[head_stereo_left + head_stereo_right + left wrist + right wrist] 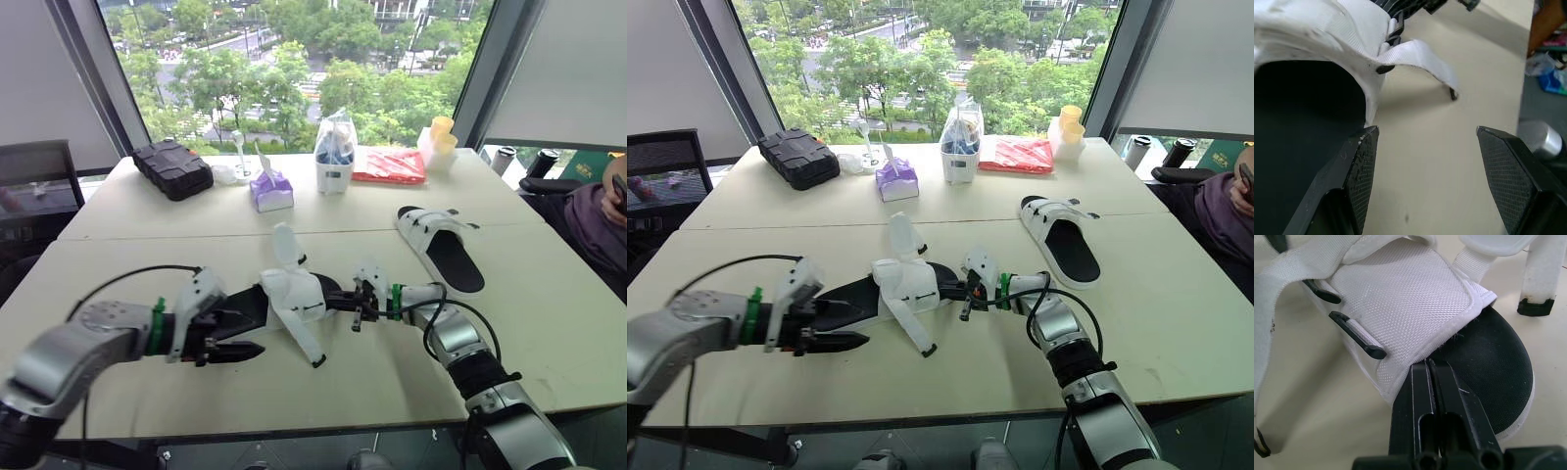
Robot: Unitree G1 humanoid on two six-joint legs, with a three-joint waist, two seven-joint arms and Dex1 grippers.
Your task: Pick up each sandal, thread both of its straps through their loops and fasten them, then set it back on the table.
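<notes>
A white sandal with a black sole [294, 299] lies at the middle of the table [549, 323], between my two grippers. One unfastened strap [306, 341] trails toward the front edge and another [284, 245] stands up. My left gripper [240, 333] is open at the heel end, one finger [1359, 171] beside the sole's edge and bare table between the pads. My right gripper [1426, 363] is shut at the toe end, its tips touching the edge of the white upper flap [1400, 298]. A second sandal [441, 245] lies flat further back on the right.
Along the far side stand a black case [172, 168], a purple tissue box [271, 191], a clear bag [334, 157], a red packet [390, 166] and yellow cups [441, 137]. A person [598, 215] sits at the right edge. A chair [34, 176] is at left.
</notes>
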